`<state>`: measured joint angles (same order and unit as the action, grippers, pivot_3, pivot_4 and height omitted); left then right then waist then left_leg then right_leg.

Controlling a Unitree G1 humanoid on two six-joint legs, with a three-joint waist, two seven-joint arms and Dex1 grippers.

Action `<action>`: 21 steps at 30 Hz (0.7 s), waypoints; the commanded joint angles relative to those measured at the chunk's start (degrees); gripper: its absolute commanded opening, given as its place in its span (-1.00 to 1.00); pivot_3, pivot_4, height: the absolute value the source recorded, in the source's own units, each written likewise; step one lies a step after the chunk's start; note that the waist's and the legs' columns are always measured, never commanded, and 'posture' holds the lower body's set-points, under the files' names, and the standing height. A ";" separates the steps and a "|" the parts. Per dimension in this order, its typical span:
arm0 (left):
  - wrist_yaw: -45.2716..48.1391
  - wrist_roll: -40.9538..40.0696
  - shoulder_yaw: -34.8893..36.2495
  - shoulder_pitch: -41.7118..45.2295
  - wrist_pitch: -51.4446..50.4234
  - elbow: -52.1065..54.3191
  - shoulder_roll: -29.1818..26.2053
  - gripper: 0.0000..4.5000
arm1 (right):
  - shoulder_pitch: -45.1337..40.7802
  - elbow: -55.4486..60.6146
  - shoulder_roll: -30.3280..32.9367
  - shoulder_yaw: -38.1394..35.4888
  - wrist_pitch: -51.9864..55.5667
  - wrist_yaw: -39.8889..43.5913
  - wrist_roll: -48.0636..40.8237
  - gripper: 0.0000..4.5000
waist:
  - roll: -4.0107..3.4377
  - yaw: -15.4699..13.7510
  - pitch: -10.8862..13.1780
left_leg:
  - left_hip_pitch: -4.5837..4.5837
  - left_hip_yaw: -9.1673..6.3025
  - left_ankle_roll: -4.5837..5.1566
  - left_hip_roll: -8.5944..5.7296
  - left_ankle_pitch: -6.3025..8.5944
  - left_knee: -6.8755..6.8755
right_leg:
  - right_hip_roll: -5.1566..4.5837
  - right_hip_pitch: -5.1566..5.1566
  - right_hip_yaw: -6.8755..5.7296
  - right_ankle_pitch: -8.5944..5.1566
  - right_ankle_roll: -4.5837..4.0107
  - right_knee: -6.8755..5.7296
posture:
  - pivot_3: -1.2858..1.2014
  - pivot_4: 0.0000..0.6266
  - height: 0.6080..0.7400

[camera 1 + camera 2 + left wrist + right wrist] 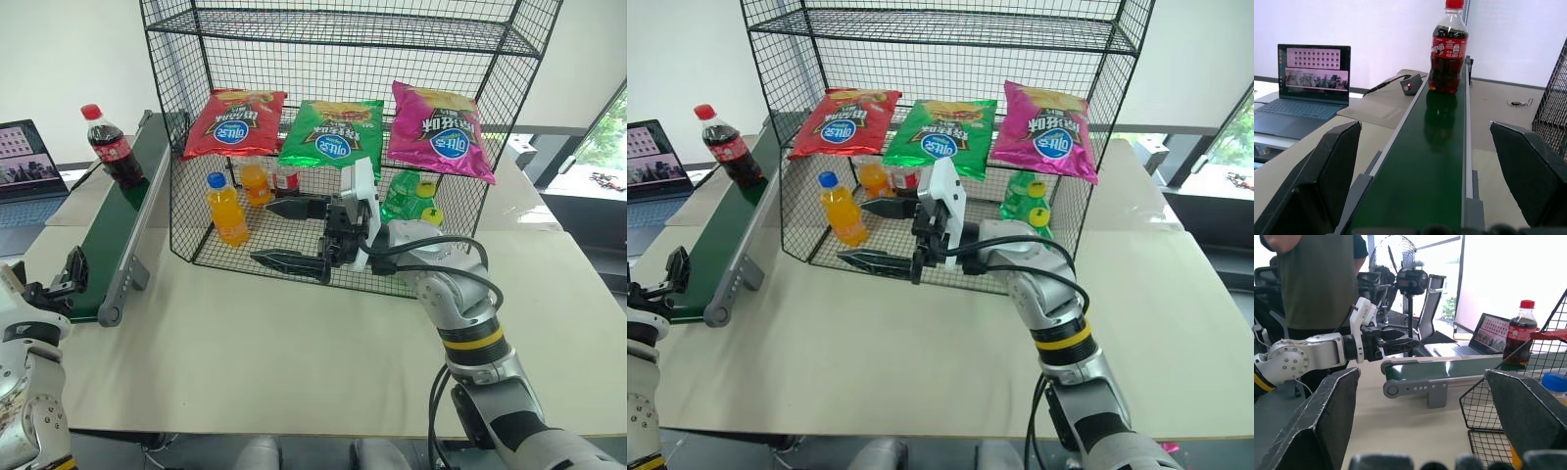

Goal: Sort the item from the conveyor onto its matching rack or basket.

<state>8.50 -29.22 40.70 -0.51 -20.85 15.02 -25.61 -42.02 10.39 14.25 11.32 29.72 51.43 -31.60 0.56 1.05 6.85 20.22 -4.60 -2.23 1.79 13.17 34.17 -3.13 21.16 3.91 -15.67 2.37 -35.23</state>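
Our left gripper (pixel 61 279) hangs spread wide and empty at the conveyor's (pixel 118 220) near end. Right gripper (pixel 284 235) gapes too, before the rack's (pixel 490 108) open front. The cola bottle (pixel 113 147) stands upright at the belt's far end.

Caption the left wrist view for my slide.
Open left tool lined up along the conveyor toward the upright cola bottle.

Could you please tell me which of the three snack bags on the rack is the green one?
The middle bag, lying between the red bag and the magenta bag on the rack.
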 commanded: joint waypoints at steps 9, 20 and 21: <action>0.33 0.46 -0.46 0.94 1.70 -0.21 -0.93 0.98 | -0.37 4.17 0.10 -0.94 0.63 -1.73 -0.88 1.00 | 0.00 0.01 0.00 | 0.00 0.00 0.00 0.01 0.00 -0.01 | 0.00 0.01 0.00 0.00 0.00 0.00 | 0.03 -0.52 0.97; 0.26 0.60 0.36 0.53 2.49 -1.05 -1.47 0.98 | -1.10 5.21 -0.35 -0.65 1.62 -1.44 -2.32 1.00 | 0.00 0.00 0.00 | 0.00 0.00 0.00 0.00 0.00 -0.03 | -0.01 0.01 0.00 0.00 0.00 0.01 | 0.03 -0.52 0.97; 0.24 0.66 0.48 0.50 2.55 -1.20 -1.59 0.98 | -1.19 5.21 -0.43 -0.63 1.60 -1.37 -2.42 1.00 | 0.00 0.01 0.00 | 0.00 0.00 0.00 0.00 0.00 -0.03 | -0.01 0.01 0.00 0.00 0.00 0.01 | 0.03 -0.52 0.97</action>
<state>8.57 -29.13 39.74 -0.11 -19.79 12.86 -25.66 -42.00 13.21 14.21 11.29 31.35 49.91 -32.76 0.56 1.06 6.85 20.22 -4.60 -2.23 1.79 13.17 34.14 -3.13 21.18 3.91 -15.67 2.37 -35.21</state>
